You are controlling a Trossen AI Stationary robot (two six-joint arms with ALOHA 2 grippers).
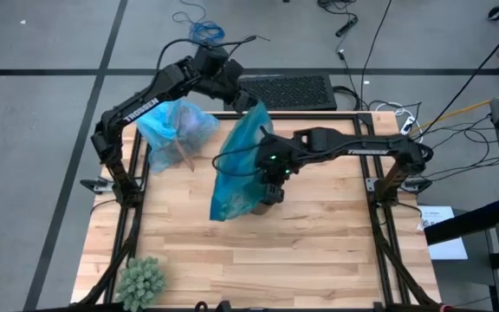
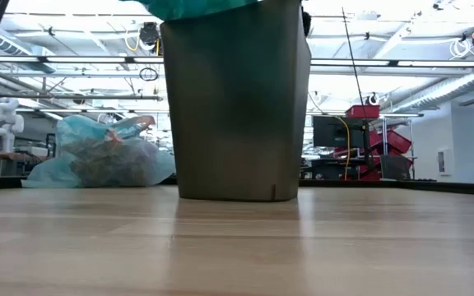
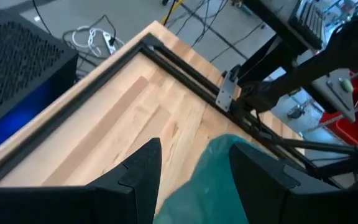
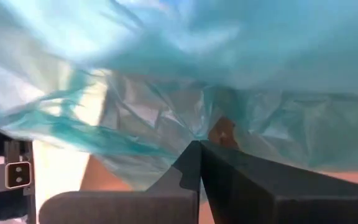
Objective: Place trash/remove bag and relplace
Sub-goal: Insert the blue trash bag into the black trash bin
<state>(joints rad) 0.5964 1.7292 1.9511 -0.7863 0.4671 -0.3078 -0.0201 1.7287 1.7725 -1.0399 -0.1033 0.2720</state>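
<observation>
A teal-green plastic bag (image 1: 236,169) rises like a tent from the dark grey bin (image 2: 237,107) at mid-table to my left gripper (image 1: 248,97), which has it between its fingers. My right gripper (image 1: 271,184) is shut above the bin, its tips right by the teal plastic (image 4: 166,112). The light blue bag (image 1: 176,130) lies on its side on the table at the far left. Brown trash lumps (image 2: 109,160) show through its film. The teal plastic covers the bin's mouth. My left gripper has the teal bag's raised upper end (image 3: 219,162) between its two fingers (image 3: 143,171), where plastic fills only part of the gap. The fingers slant down from the table's far left. The bag hangs from them toward the bin, spread and fairly taut. My right gripper's shut fingertips (image 4: 191,162) point down at the teal film; I cannot tell whether they touch or pinch it.
A green spiky ball (image 1: 141,282) sits at the near left corner. A black frame (image 1: 371,186) runs along the table's sides, and a black grille box (image 1: 288,91) stands past the far edge. Bare wood (image 1: 319,251) spans the near half.
</observation>
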